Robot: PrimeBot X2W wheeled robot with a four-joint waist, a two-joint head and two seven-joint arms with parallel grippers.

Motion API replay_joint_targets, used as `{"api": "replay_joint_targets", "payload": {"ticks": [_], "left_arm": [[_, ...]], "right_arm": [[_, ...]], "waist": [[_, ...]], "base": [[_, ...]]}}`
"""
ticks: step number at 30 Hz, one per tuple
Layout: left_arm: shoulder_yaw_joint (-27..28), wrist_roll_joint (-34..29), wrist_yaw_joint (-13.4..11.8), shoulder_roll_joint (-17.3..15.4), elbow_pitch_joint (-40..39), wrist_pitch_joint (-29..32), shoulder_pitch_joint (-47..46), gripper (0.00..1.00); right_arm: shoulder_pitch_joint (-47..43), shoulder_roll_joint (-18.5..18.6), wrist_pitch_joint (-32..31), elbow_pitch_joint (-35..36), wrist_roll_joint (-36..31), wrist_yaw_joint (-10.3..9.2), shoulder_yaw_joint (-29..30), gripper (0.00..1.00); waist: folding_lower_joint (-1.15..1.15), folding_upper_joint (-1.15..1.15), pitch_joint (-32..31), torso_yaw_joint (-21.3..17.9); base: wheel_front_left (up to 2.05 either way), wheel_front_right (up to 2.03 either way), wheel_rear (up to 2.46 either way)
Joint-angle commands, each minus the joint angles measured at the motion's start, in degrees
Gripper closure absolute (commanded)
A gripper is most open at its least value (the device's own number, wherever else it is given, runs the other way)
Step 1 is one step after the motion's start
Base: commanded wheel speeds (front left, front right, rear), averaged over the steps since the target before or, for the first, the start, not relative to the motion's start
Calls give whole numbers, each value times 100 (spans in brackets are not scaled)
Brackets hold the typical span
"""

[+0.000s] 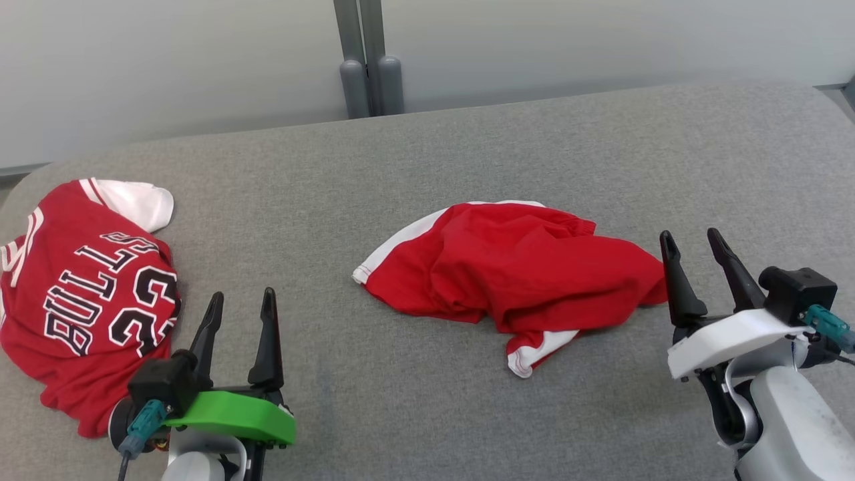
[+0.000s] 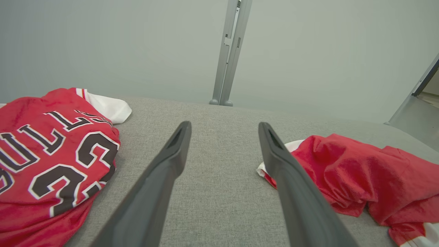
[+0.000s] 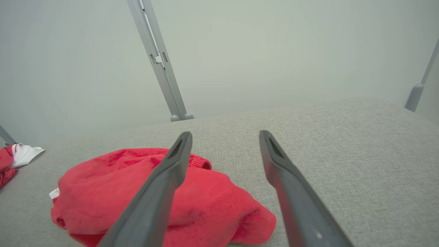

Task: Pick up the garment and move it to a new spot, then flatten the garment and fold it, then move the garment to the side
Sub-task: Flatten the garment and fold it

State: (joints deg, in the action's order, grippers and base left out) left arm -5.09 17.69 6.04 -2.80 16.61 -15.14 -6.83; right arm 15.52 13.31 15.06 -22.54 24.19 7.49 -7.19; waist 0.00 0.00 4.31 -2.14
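- Head view: the red garment point(image 1: 514, 274) lies crumpled midway across the grey padded surface point(image 1: 467, 414), just left of the right gripper point(image 1: 689, 234). The left gripper point(image 1: 242, 295) stands near a Bulls jersey point(image 1: 87, 294) on the left. Both grippers are spread and empty.
- Left wrist view: the white hem at the garment's left edge looks a firm place to pinch.
- Right wrist view: the low angle reveals the heap's height, which is flattened from above. The cloth seems soft, light and floppy.
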Motion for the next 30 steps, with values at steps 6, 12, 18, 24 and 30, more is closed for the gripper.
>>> {"api": "replay_joint_targets", "payload": {"ticks": [6, 12, 18, 24, 30], "left_arm": [[-59, 37, -31, -16, -108, -1, 109, 0], [-496, 180, 2, -19, -191, -1, 13, 0], [-1214, 251, 85, -16, -193, 138, -136, 0], [-2526, 571, 145, -22, -94, 857, -444, 0], [-3616, 966, 152, -179, 173, 1404, -930, 0]], "right_arm": [[-541, -375, 17, 859, -236, 0, 136, 0], [-659, -554, 18, 1031, -343, 0, 156, 0], [-585, -552, 18, 1118, -391, 0, 396, 0], [-418, -539, 17, 1186, -436, 0, 593, 0], [-273, -528, 18, 1234, -442, 0, 782, 0]], "waist": [[0, 0, -113, -150], [0, 0, -39, -178], [0, 0, 66, -208], [0, 0, 285, -391], [0, 0, 564, -734]], "base": [[0, 0, 0], [0, 0, 0], [0, 0, 0], [0, 0, 0], [0, 0, 0]]}}
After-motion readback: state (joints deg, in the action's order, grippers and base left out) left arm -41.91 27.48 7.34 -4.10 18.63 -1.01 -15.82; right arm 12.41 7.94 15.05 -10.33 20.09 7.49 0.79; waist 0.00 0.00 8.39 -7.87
